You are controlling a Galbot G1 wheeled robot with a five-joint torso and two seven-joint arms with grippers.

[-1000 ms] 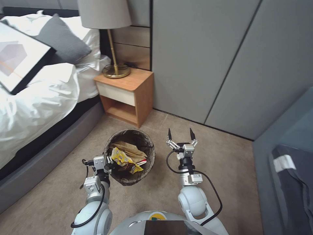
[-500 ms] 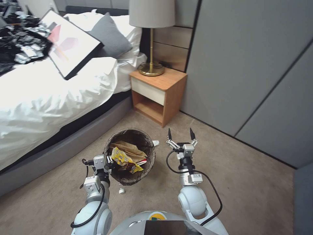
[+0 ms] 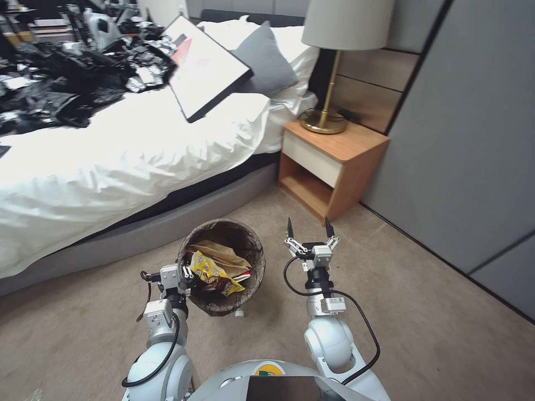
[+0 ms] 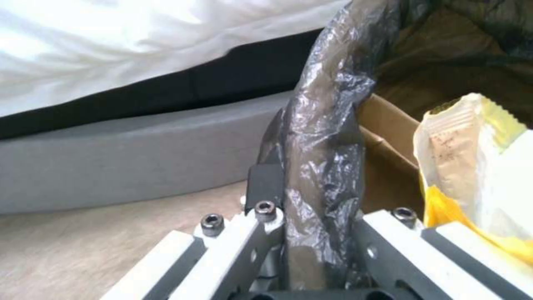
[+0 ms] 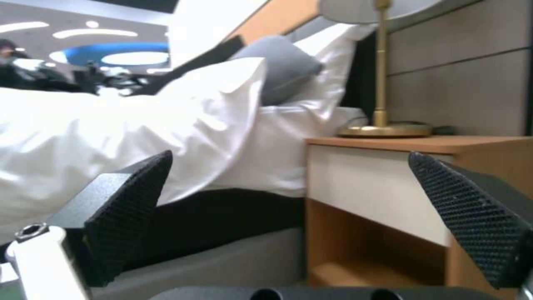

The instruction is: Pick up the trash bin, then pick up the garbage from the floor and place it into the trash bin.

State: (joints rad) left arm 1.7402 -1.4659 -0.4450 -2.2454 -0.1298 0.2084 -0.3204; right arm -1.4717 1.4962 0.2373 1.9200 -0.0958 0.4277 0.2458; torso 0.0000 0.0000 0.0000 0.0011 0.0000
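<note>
carpeted bedroom; left gripper (image 4: 311, 196) pinches trash bin (image 3: 221, 267) rim, wrist view confirms.

I see beige carpet (image 3: 423, 312) underfoot and grey panelled walls (image 3: 473, 139) to my right. A bed (image 3: 111, 161) with white bedding on a grey base fills the left, carrying a grey pillow (image 3: 266, 65), a framed picture (image 3: 207, 67) and a heap of black bags (image 3: 67, 78). Beside it stands a wooden nightstand (image 3: 334, 164) bearing a brass lamp (image 3: 334, 72) with a pale shade.
</note>
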